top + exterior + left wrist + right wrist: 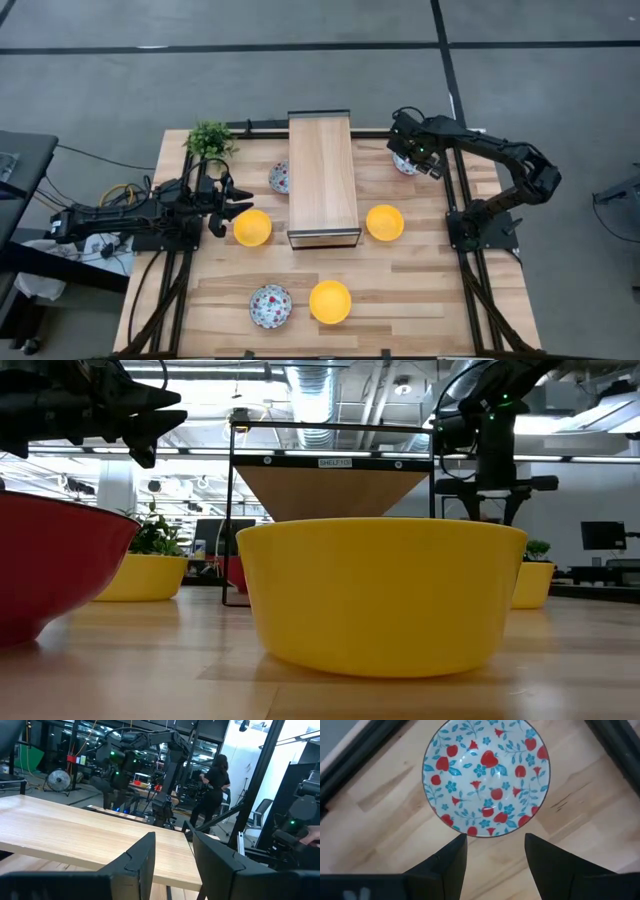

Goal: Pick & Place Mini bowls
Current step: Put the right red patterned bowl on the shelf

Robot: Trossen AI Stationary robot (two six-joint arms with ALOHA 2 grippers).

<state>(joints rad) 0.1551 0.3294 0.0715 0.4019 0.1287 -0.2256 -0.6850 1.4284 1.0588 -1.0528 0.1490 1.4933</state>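
Overhead, the table (420, 290) carries a long wooden box (322, 178) down its middle, with the mini bowls spread around it. Left of the box, a yellow bowl (252, 227) sits just in front of the left gripper (222, 206), whose fingers (142, 862) stand apart with nothing between them; its wrist camera looks level across the wooden box top toward the room, where a person in dark clothes (212, 790) stands beyond the table. A floral bowl (279, 178) lies beside the box's left wall, partly hidden by it, near the small potted plant (210, 140) at the table's far left corner. Right of the box, a second yellow bowl (385, 222) sits close to the box's near end. Toward the front edge, a floral bowl (271, 306) and a third yellow bowl (330, 301) sit side by side, with a clear gap between them. At the far right corner, the right gripper (415, 160) hangs over a third floral bowl (486, 776), mostly covered by the arm from above. Its wrist camera looks straight down into that bowl, and its two dark fingers (451, 857) are spread wide, empty, just at the bowl's rim.
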